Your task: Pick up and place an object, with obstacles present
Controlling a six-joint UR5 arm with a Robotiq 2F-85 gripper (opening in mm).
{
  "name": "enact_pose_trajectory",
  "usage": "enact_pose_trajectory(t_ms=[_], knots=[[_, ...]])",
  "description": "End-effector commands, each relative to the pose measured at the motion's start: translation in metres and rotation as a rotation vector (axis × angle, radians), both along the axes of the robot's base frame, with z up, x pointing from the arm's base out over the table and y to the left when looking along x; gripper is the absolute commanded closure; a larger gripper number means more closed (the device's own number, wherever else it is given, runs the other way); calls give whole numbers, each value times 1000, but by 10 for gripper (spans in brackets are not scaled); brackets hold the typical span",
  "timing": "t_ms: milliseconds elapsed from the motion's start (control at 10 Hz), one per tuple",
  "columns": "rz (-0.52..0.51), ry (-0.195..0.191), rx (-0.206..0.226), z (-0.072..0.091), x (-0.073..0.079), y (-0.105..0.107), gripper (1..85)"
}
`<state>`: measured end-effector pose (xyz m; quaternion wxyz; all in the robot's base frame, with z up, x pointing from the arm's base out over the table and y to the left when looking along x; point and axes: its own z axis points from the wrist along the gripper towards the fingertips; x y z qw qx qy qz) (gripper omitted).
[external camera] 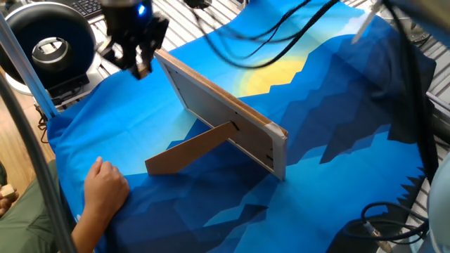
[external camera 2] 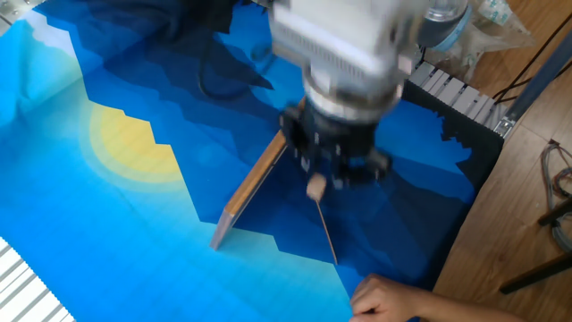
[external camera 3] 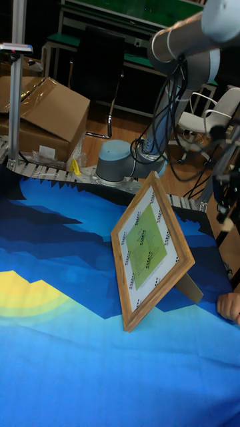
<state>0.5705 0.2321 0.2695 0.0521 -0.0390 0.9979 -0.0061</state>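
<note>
While gripping a block [external camera: 143, 69], claw [external camera: 138, 65] hovers beside board [external camera: 218, 109].

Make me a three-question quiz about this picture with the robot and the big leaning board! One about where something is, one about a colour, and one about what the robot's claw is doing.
1. Where is the person's hand?
A. On the blue cloth near the end of the brown strut
B. On top of the board
C. Around the gripper

2. What colour is the square in the middle of the board's face?
A. Red
B. Green
C. Black

3. What is the gripper doing?
A. Lying on the cloth
B. Pushing the board flat
C. Up in the air with a small tan piece between its fingers

Answers: 1 A, the hand rests on the cloth beside the brown strut. 2 B, the tall fixed view shows a green square. 3 C, it hangs above the cloth beside the board's top corner, and the small tan piece shows at its tip.
</note>
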Motion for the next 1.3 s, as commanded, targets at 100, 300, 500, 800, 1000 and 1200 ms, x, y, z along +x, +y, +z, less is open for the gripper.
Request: enact_pose_trajectory(t_ms=[100,300,500,800,1000,1200], knots=[[17,-67,10,-61,37,11,843],[24,-77,16,-77,47,9,843],[27,-97,23,-91,55,9,843],[40,-112,22,-105,64,3,843],[45,-124,23,-111,68,1,843],[47,-125,38,-111,68,4,843]])
